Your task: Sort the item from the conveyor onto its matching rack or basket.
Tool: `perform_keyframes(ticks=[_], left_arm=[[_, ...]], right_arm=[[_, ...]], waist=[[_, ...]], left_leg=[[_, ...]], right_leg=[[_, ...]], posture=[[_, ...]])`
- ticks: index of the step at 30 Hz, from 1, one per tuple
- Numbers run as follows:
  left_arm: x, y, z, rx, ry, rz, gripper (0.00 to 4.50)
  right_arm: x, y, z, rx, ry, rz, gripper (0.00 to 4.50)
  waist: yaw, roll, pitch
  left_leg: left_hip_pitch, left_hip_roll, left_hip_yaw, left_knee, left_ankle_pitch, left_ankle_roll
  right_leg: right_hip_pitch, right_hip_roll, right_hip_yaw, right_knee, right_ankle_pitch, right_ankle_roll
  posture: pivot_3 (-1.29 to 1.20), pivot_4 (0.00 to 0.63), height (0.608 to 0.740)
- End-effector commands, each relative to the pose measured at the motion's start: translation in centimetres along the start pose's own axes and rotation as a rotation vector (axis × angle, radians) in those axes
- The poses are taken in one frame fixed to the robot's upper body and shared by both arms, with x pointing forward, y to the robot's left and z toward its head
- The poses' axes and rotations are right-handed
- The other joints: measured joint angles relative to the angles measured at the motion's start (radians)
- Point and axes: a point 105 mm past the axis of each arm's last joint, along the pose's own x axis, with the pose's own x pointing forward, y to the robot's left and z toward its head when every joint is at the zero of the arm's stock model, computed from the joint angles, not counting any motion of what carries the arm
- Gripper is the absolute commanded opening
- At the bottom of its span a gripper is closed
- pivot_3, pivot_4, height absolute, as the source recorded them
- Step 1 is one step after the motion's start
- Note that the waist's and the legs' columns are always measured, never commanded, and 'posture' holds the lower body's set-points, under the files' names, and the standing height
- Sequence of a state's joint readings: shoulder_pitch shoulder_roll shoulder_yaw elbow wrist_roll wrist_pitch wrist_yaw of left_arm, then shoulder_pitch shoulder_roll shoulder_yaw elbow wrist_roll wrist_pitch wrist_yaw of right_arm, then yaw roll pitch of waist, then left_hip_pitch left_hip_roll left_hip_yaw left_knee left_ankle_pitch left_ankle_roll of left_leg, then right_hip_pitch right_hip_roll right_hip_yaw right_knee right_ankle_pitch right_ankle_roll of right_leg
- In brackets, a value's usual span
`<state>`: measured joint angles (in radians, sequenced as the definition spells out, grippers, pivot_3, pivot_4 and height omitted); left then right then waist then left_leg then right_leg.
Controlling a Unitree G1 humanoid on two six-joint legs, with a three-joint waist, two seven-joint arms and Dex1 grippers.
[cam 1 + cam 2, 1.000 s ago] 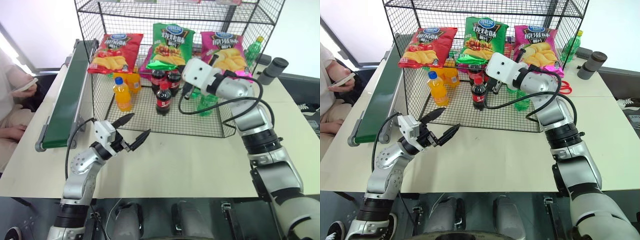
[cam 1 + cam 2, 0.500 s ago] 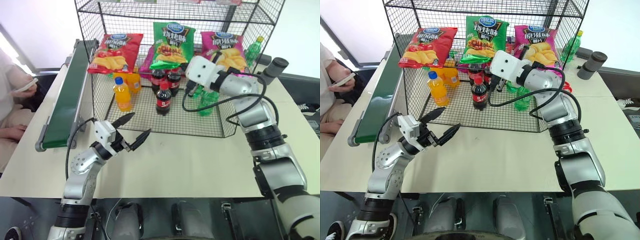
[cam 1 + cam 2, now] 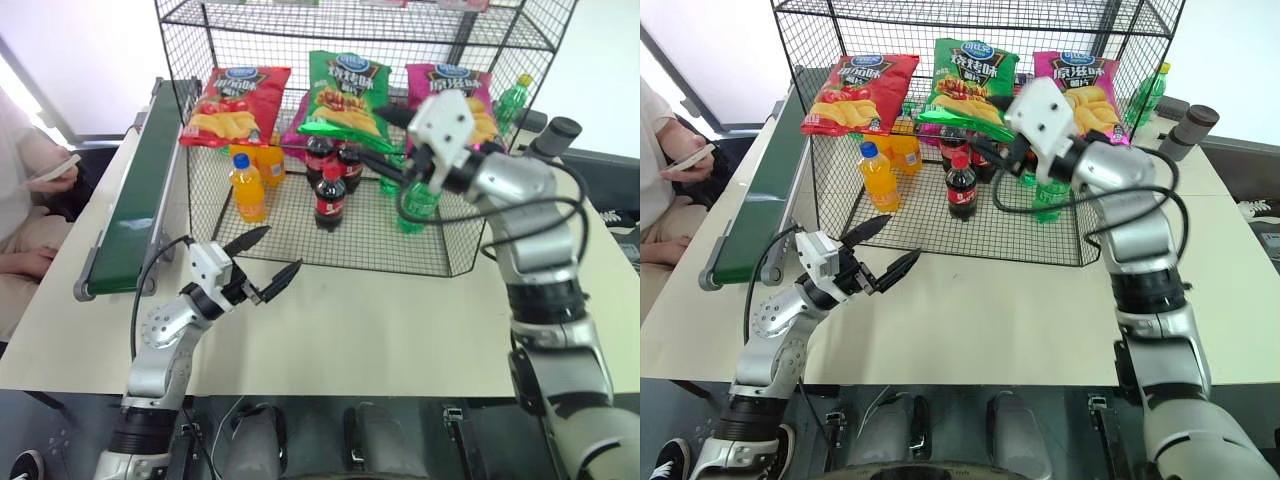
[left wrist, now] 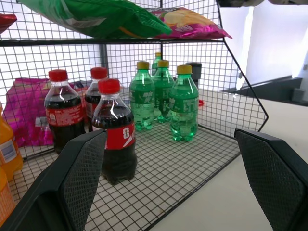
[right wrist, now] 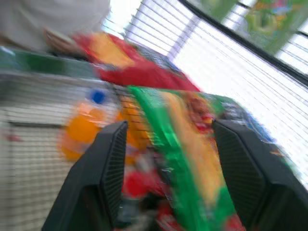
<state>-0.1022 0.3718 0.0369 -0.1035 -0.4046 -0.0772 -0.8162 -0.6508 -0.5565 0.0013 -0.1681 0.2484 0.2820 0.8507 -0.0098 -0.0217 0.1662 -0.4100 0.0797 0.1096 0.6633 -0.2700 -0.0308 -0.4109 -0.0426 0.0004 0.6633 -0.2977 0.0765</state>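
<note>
The green chip bag (image 3: 970, 80) is laid on the rack (image 3: 840, 20) shelf between red and pink bags; sorting appears done. The right end effector (image 5: 166, 163) is spread, empty; the left end effector (image 3: 268, 262) is wide open, empty.

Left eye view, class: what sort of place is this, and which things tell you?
Probably a lab mock-up of a shop sorting station: a black wire-mesh rack stocked with chip bags and soft-drink bottles, a dark green conveyor beside it, both on a plain table.
</note>
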Motion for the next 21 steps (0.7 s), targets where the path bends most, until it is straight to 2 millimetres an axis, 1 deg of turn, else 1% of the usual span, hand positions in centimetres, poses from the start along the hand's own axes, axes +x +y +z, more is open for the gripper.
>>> perform_keyframes(ticks=[1,4,6,7,9,11,12,14,17,21], left_arm=[[-2.0,1.4,1.5,0.023,0.0,-0.001,4.5],[-3.4,2.2,2.2,-0.052,0.034,-0.002,4.5],[-4.2,2.8,2.7,-0.096,0.053,0.017,4.5],[-4.7,3.3,3.1,-0.11,0.053,0.047,4.5],[-5.4,3.8,2.8,-0.139,0.111,0.096,4.5],[-6.1,3.6,3.0,-0.143,0.134,0.097,4.5],[-6.3,3.5,3.1,-0.145,0.144,0.096,4.5],[-6.6,3.4,2.9,-0.166,0.178,0.089,4.5],[-7.2,3.7,2.5,-0.159,0.211,0.109,4.5],[-8.0,4.2,2.2,-0.146,0.232,0.129,4.5]], right_arm=[[-3.3,3.0,0.2,0.087,-0.009,0.114,2.87],[-5.7,4.9,-1.2,0.131,0.059,0.135,2.87],[-7.2,5.7,-2.0,0.226,0.083,0.119,2.87],[-8.2,6.4,-2.6,0.272,0.108,0.128,3.13],[-9.8,7.0,-3.1,0.368,0.103,0.105,3.71],[-11.0,7.3,-4.0,0.369,0.126,0.058,4.46],[-11.3,7.4,-4.3,0.371,0.133,0.041,4.46],[-11.5,7.5,-4.7,0.319,0.149,0.023,4.46],[-11.8,7.1,-5.0,0.307,0.129,-0.014,4.46],[-12.4,7.4,-6.1,0.316,0.164,-0.004,4.46]], waist=[[0.0,0.0,0.0],[-0.008,0.001,0.0],[-0.009,0.001,0.0],[-0.008,0.001,0.0],[-0.005,0.0,0.0],[-0.004,0.0,0.0],[-0.005,0.0,0.0],[-0.006,0.0,0.0],[-0.006,0.0,0.0],[-0.004,0.0,0.0]], left_leg=[[0.0,0.0,-0.001,0.0,0.0,0.0],[0.0,0.001,-0.001,0.0,0.0,0.0],[0.002,0.001,-0.001,0.0,0.0,0.0],[0.002,0.001,-0.001,0.0,0.0,0.0],[0.003,0.001,-0.003,0.0,0.0,0.0],[0.003,0.001,-0.003,0.0,0.0,0.001],[0.003,0.0,-0.003,0.0,0.0,0.001],[0.003,-0.001,-0.003,0.0,0.0,0.001],[0.004,-0.001,-0.003,0.0,0.0,0.0],[0.004,-0.002,-0.003,0.0,0.0,0.0]], right_leg=[[0.0,0.0,0.0,0.0,0.0,0.0],[0.001,-0.002,0.0,0.0,0.0,0.0],[0.002,-0.001,0.0,0.001,0.0,0.0],[0.002,-0.001,0.0,0.001,0.0,0.0],[0.003,-0.001,0.0,0.001,0.0,0.0],[0.004,-0.001,0.0,0.0,0.0,0.0],[0.004,-0.001,0.0,0.0,0.0,0.0],[0.004,-0.001,0.0,0.0,0.0,0.0],[0.004,0.0,0.0,0.0,0.0,0.0],[0.004,0.0,0.0,0.0,0.0,-0.001]], posture=[[0.0,0.15,0.74],[0.0,0.15,0.74],[0.0,0.15,0.74],[0.0,0.15,0.74],[0.0,0.15,0.74],[0.0,0.15,0.74],[0.0,0.15,0.74],[0.0,0.15,0.74],[0.0,0.15,0.74],[0.0,0.15,0.74]])
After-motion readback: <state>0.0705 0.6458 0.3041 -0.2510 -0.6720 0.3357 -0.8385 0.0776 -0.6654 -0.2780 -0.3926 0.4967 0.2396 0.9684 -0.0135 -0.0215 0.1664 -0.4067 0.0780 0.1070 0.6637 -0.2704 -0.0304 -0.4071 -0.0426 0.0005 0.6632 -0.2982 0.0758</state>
